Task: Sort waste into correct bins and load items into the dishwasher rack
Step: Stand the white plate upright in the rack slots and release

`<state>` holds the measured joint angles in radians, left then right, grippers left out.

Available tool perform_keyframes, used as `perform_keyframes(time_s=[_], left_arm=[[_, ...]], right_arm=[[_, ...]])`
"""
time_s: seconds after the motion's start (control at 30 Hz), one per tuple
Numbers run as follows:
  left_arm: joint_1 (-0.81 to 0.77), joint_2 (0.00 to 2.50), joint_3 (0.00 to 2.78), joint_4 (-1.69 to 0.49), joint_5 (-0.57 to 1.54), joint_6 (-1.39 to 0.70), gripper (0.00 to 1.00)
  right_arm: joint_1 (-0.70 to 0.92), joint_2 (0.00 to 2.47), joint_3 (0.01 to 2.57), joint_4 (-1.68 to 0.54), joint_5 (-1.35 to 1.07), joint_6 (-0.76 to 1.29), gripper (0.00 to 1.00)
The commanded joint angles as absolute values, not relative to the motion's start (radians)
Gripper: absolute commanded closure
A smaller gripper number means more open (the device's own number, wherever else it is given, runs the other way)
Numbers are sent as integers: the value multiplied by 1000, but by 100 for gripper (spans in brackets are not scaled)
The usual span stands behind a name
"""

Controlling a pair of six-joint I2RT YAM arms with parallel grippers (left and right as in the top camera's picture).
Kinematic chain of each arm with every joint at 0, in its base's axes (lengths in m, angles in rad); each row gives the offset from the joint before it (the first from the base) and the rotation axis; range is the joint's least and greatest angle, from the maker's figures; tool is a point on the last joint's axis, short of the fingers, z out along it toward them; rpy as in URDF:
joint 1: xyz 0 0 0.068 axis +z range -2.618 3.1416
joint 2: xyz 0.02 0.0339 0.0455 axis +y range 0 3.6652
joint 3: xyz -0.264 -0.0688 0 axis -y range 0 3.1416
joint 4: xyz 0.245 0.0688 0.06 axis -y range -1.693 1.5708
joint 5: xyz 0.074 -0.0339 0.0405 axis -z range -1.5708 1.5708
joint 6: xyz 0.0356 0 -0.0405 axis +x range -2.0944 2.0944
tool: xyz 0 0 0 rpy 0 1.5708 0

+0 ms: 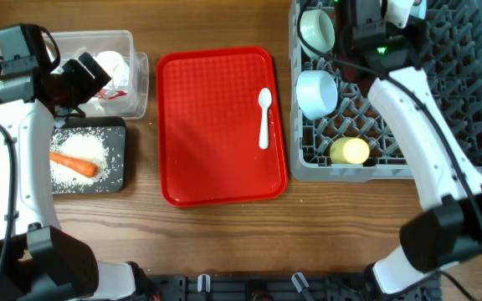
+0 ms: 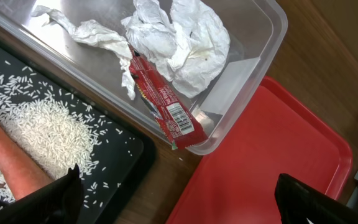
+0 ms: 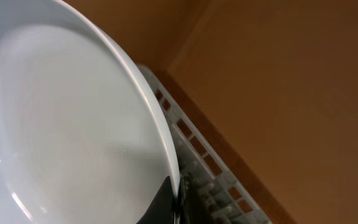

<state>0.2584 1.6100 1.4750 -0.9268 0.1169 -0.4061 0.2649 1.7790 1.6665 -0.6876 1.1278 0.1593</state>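
My right pincer (image 1: 362, 17), seemingly clamped on the rim of the white round plate (image 3: 73, 124), holds it over the far left corner of the large grey-blue pegged plastic rack (image 1: 392, 172), its grid just beyond that rim; my left pincer (image 2: 185, 205) gapes empty.

Only the spoon (image 1: 264, 117) obstructs the red tray (image 1: 207, 125).

bowls (image 1: 316, 92) 2 | cup (image 1: 350, 150) 1 | spoon (image 1: 264, 117) 1 | plate (image 3: 73, 124) 1 | carrot (image 1: 74, 164) 1 | wrapper (image 2: 163, 99) 1
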Motion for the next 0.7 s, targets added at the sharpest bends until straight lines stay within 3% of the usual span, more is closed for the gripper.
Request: perform_keyframes(time_s=[0.0,0.3,0.4,0.43,0.5,0.67], left_arm=[[265,1616,1484,-928,111,-408,0],[265,1616,1484,-928,111,-408,0],[265,1616,1484,-928,111,-408,0],[265,1616,1484,-928,111,-409,0],[265,1616,1484,-928,111,-408,0],[265,1616,1484,-928,111,-409,0]], right_arm=[[262,1860,1675,-654,1117,26,96],[261,2017,1675,-616,1061,-27,96],[261,2017,1675,-619,841,-27,91],[262,2017,1675,-622,773,-25,84],[262,2012,1676,-640,671,34,0],[262,1898,1676,-675,590,90,0]])
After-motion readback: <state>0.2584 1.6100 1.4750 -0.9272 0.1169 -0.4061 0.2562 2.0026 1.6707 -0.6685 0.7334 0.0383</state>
